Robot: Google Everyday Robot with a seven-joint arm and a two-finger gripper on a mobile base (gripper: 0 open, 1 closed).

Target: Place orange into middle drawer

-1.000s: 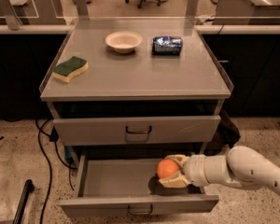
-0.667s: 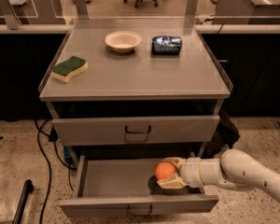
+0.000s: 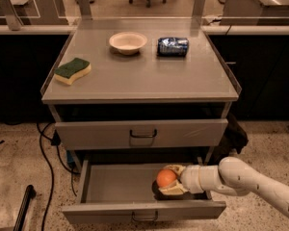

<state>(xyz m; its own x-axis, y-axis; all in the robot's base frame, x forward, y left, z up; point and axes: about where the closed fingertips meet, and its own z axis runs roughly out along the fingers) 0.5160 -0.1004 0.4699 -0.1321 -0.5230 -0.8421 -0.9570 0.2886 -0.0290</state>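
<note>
The orange (image 3: pixel 166 177) is a round orange fruit held between the cream fingers of my gripper (image 3: pixel 169 179). The gripper is shut on it, inside the open middle drawer (image 3: pixel 111 186), at the drawer's right side, close above its floor. My white arm reaches in from the lower right. The drawer is pulled out, with its grey front and dark loop handle (image 3: pixel 144 216) at the bottom of the view. The drawer front above it (image 3: pixel 139 134) is closed.
On the cabinet top (image 3: pixel 144 76) lie a green-and-yellow sponge (image 3: pixel 72 70), a cream bowl (image 3: pixel 128 42) and a dark blue can on its side (image 3: pixel 173 46). Black cables (image 3: pixel 45 148) hang at the cabinet's left. Speckled floor surrounds the base.
The gripper with the orange has moved a little left and lower inside the drawer. The drawer and the things on top have not moved.
</note>
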